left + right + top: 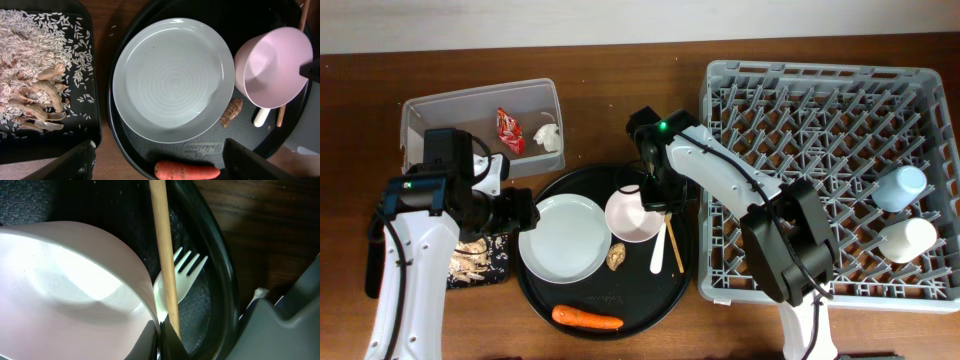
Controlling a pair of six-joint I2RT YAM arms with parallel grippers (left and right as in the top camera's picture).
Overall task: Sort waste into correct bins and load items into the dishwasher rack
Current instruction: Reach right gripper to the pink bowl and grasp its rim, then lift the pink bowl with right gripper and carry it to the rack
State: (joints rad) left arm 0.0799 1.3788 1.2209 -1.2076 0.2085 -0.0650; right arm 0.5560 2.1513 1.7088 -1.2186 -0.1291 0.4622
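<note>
Bowl (632,214) sits mouth up at the upper right of the round black tray (642,296). Its left edge is just beside the plate (563,237). A fork (658,252) and a chopstick (678,246) lie at its right, long axes running front to back. Beyond them are the tray rim and then the rack (820,150).

Right gripper (653,190) is closed at the bowl's right rim, pinching it. Left gripper (520,213) hangs at the plate's left edge, jaws wide apart.

The pale grey plate (172,80) and pink bowl (272,67) are smooth and glossy, the chopstick (165,255) matt wood, the fork (186,272) white plastic, the round black tray (197,317) finely pebbled.
</note>
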